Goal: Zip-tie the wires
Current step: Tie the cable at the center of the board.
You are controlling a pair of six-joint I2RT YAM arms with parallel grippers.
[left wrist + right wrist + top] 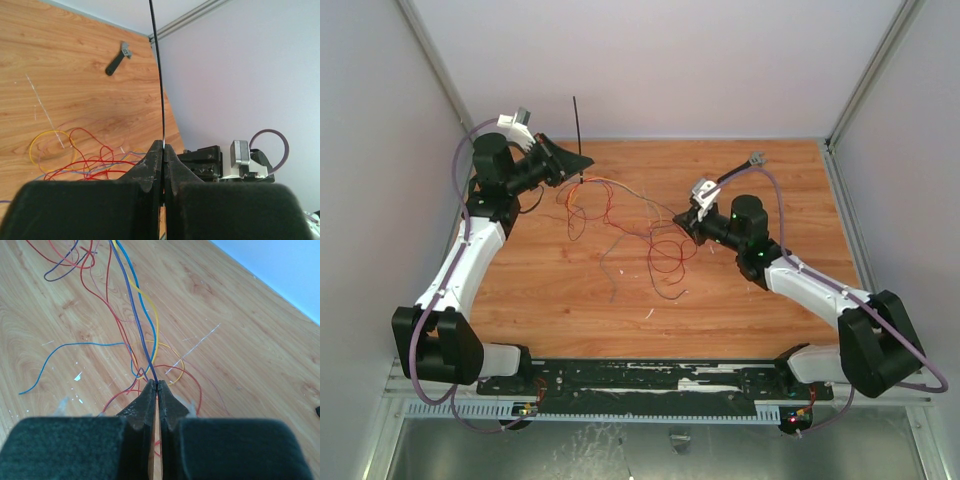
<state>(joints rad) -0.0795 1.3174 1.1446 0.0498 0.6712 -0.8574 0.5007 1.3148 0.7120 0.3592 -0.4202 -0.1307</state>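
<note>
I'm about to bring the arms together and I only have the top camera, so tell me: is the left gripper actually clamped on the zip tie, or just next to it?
Observer: Clamped. The left wrist view shows the left gripper shut on the zip tie, which runs straight out from between the fingertips.
Operator: And the other arm, has it got anything?
Observer: Yes. The right gripper is shut on one of the wires; only a single strand enters the pinch.
Operator: Which colour is in the pinch?
Observer: Only the purple strand is at the tips; the blue, yellow and red ones pass behind.
</note>
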